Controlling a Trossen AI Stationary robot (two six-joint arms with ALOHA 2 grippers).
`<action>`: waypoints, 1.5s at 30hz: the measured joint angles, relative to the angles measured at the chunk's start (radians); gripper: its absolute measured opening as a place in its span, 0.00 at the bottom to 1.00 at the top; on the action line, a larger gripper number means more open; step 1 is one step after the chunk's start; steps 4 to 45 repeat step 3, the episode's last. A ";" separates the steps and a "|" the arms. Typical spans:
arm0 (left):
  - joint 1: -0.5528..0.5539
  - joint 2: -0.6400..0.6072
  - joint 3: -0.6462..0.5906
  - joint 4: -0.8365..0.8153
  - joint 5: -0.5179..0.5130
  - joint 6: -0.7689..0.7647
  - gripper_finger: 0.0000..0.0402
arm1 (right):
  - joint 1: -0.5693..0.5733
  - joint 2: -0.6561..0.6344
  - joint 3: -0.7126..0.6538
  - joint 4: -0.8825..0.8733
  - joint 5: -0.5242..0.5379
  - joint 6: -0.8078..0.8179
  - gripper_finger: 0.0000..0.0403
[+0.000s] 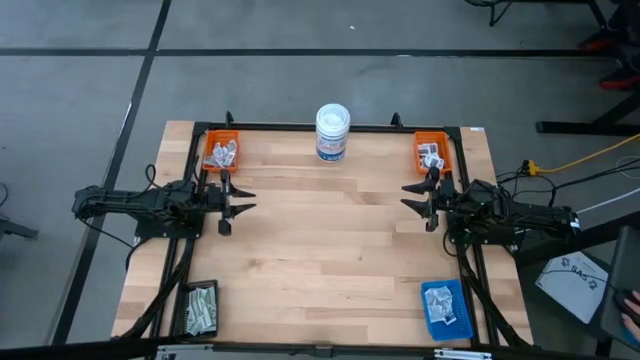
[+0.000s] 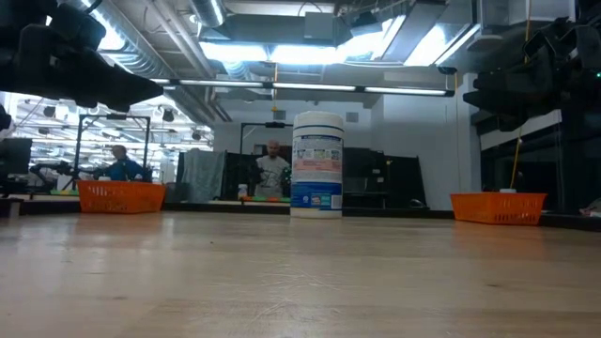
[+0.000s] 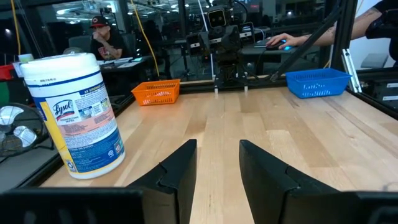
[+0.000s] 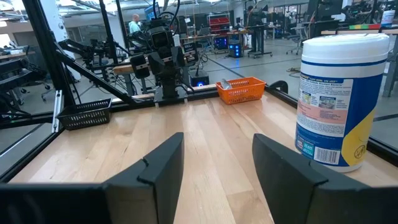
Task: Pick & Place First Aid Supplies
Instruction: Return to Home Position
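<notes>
Both partly open and empty: left gripper and right gripper face each other across bare wood, touching nothing. First aid supplies lie in the corner bins: left orange bin, right orange bin, black bin, blue bin.

I see a white round tub w/ blue label, upright at far-centre edge of the wood tabletop. Yellow cable runs off beyond the right side. Low cam: one person in bkgd just beside the tub, second person further left.
</notes>
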 joint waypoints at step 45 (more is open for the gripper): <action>0.000 0.000 0.000 0.000 0.000 0.000 0.28 | 0.000 0.000 0.000 0.000 0.000 0.000 0.47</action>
